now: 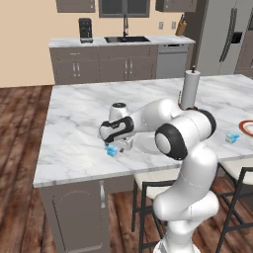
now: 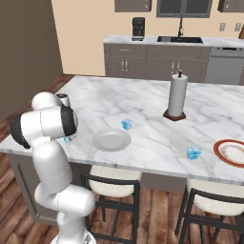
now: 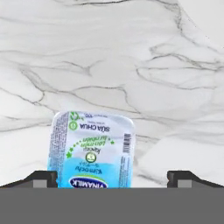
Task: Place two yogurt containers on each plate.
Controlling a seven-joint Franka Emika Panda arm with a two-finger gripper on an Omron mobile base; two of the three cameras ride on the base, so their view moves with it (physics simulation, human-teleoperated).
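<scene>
Hand view: gripper point(image 3: 112, 177) spread wide, holding nothing, its tips flanking a yogurt cup point(image 3: 91, 151) at lower centre, lying on the marble counter point(image 3: 131, 65); contact not discernible.

The marble desk point(image 1: 89, 118) stands on a dark wood floor point(image 1: 20, 148). Behind the desk runs a grey cabinet row point(image 1: 104, 64) with a sink point(image 1: 126, 38) and a coffee machine point(image 1: 85, 29), against a peach wall point(image 1: 29, 29). Right of the sink stands a steel fridge point(image 1: 225, 37). Stools point(image 2: 112, 183) stand before the desk.
</scene>
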